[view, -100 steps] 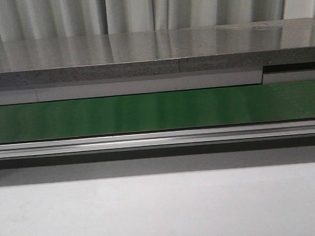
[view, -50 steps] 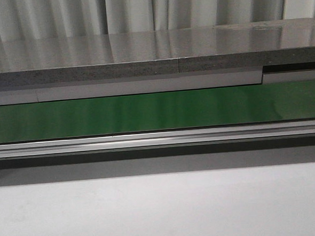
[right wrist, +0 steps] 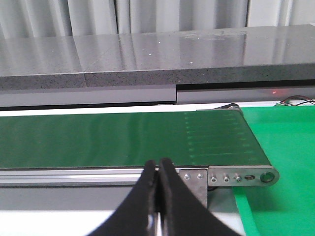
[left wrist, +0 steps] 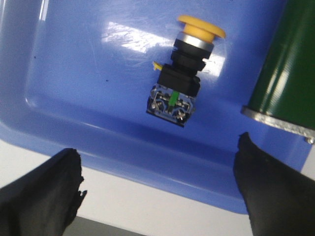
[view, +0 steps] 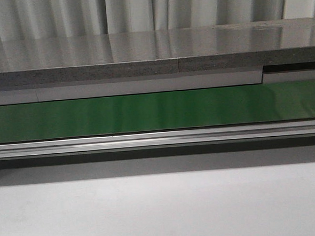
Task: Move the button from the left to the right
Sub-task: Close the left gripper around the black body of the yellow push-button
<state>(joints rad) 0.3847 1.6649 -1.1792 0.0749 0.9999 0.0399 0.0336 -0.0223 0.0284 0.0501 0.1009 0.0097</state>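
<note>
Conveyor belt point(view: 157, 111) filled the front view, a long green band behind an aluminium rail point(view: 159, 139), with a grey stone-like shelf point(view: 143, 54) above it and pale tabletop point(view: 163, 208) below; no arm, no gripper and no button showed there at all. Over to the left wrist view, and there was the button point(left wrist: 181, 73), lying on its side on the floor of a blue tray point(left wrist: 74, 73), yellow mushroom cap pointing away from the fingers, black body and clear-green contact block nearer them. The left gripper point(left wrist: 157, 184) hung over the tray's near rim with its two black fingers point(left wrist: 44, 189) spread wide apart, touching nothing, the button well clear between and beyond them. A green cylindrical end of the belt sat at the tray's edge. In the right wrist view the right gripper point(right wrist: 160, 196) was pinched closed, fingertips pressed together with nothing between them, parked before the belt's end, where a bright green mat point(right wrist: 280, 172) lay beside the roller. By my reading the task had hardly begun: the button was not yet grasped, and the pick, the carry to the right and the release all remained, though where exactly the drop spot lay was hard to tell from these views.
</note>
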